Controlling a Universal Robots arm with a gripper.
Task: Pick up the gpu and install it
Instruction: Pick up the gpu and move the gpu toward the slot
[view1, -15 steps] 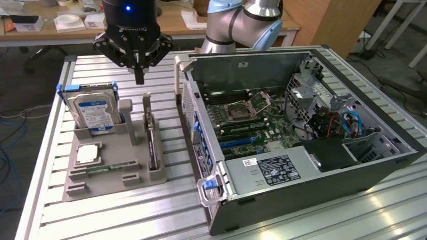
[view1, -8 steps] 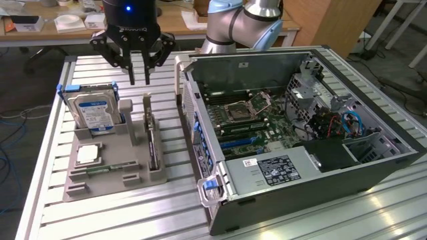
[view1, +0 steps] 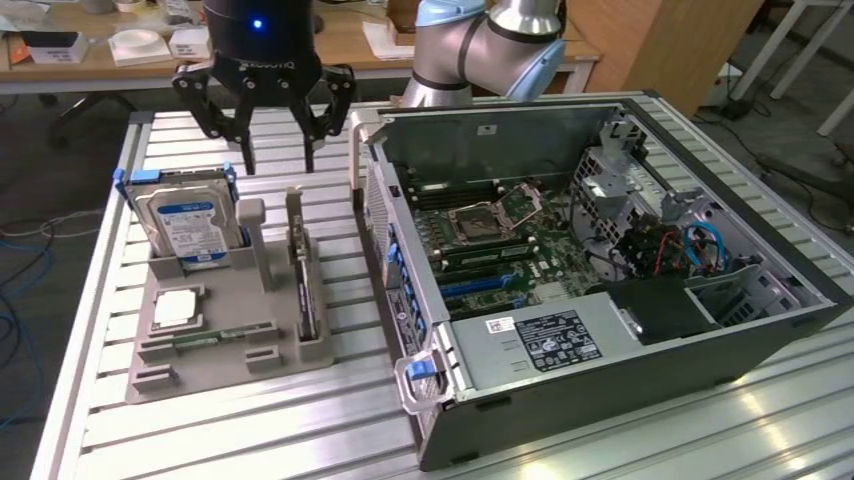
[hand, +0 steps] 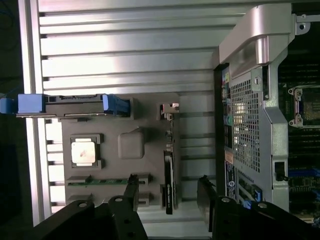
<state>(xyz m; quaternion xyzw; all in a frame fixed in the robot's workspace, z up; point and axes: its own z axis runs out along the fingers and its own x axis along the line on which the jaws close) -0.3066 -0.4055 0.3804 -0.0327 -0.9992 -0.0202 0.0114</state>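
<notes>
The gpu (view1: 304, 285) stands edge-on in a slot of the grey holder tray (view1: 220, 372), its silvery bracket end toward the back of the table. My gripper (view1: 278, 160) hangs open above the table, over the tray and apart from the card. In the wrist view the gpu (hand: 169, 172) is a thin dark strip between my spread black fingers (hand: 131, 192), and the gripper (hand: 168, 194) holds nothing. The open computer case (view1: 587, 250) lies on the exterior view's right with its motherboard exposed.
On the tray also stand a silver hard drive (view1: 187, 225) in blue rails, a square processor (view1: 176, 308) and a green memory stick (view1: 214, 338). The case's perforated rear wall (hand: 247, 125) is close beside the tray. The slatted aluminium table (view1: 200, 430) carries everything.
</notes>
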